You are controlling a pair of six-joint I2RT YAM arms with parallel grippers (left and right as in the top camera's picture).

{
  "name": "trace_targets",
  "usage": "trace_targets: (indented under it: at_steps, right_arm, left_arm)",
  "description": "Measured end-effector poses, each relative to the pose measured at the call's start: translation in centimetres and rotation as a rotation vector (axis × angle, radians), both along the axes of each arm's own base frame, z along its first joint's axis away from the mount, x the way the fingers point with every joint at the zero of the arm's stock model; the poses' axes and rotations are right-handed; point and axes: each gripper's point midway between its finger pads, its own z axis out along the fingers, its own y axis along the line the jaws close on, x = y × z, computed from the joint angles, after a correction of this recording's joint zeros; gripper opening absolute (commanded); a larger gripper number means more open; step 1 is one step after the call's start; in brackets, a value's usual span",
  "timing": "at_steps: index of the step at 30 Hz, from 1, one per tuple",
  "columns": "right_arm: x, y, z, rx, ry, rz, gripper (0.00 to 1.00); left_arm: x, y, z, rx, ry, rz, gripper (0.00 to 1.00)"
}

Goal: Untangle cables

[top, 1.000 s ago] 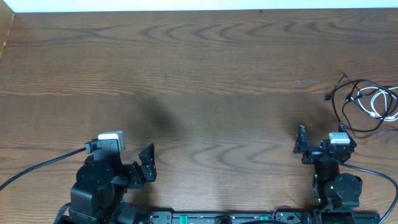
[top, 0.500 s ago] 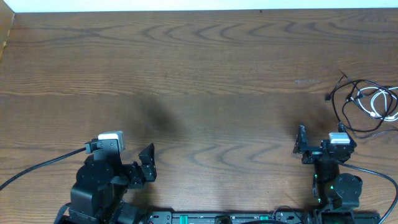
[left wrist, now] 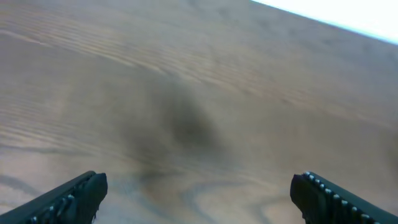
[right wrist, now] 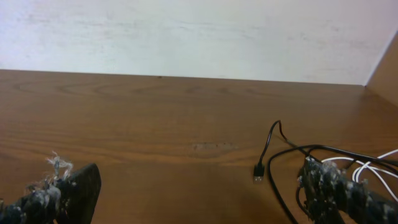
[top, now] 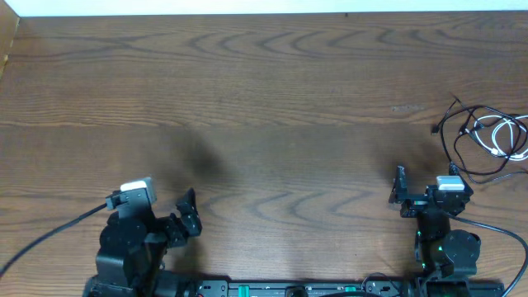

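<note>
At the near table edge, the left gripper (top: 189,216) has its fingers spread wide; its wrist camera shows only blurred bare wood between them. The right gripper (top: 402,193) is also spread apart, holding nothing. Beyond it, at the right edge of the wooden table (top: 264,99), the black cable (top: 446,118) lies in loose loops crossing the coiled white cable (top: 498,137). The right wrist view shows the black cable's small plug (right wrist: 259,173) lying flat on the wood, frayed fibres (right wrist: 56,164) on one finger, and the white wall (right wrist: 186,37) behind.
</note>
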Motion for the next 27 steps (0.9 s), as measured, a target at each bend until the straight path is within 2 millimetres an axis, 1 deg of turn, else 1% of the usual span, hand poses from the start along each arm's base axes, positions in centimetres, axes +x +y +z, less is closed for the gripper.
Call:
trace_targets:
  at_steps: [3, 8, 11, 12, 15, 19, 21, 24, 27]
  right_arm:
    - [0.0, 0.0, 0.0, 0.002, -0.001, -0.002, 0.99]
    - [0.0, 0.0, 0.0, 0.004, 0.0, -0.003, 0.99]
    - [0.0, -0.1, 0.0, 0.006, -0.001, -0.004, 0.99]
    - [0.0, -0.1, 0.0, 0.006, -0.001, -0.004, 0.99]
    - [0.0, -0.1, 0.0, 0.006, -0.001, -0.005, 0.99]
    - [0.0, -0.1, 0.0, 0.006, -0.001, -0.007, 0.99]
    - [0.0, -0.1, 0.0, 0.006, -0.001, -0.007, 0.99]
    - [0.0, -0.1, 0.0, 0.006, -0.001, -0.008, 0.99]
    - [0.0, -0.1, 0.0, 0.006, -0.001, -0.008, 0.99]
  left_arm:
    - [0.7, 0.6, -1.0, -0.022, -0.07, 0.04, 0.98]
    - [2.0, 0.8, -2.8, -0.056, -0.196, 0.059, 0.99]
    - [3.0, 0.7, -3.1, -0.07, -0.281, 0.05, 0.98]
    - [3.4, 0.6, -3.0, -0.071, -0.319, 0.043, 0.98]
    - [4.4, 0.0, -2.6, -0.056, -0.397, -0.004, 0.98]
    - [5.4, -1.3, -1.8, 0.008, -0.505, -0.111, 0.98]
    - [5.6, -1.9, -2.0, 0.036, -0.529, -0.155, 0.98]
    - [5.9, -2.5, -2.9, 0.066, -0.543, -0.199, 0.98]
    - [6.1, -2.8, -4.6, 0.078, -0.517, -0.224, 0.98]
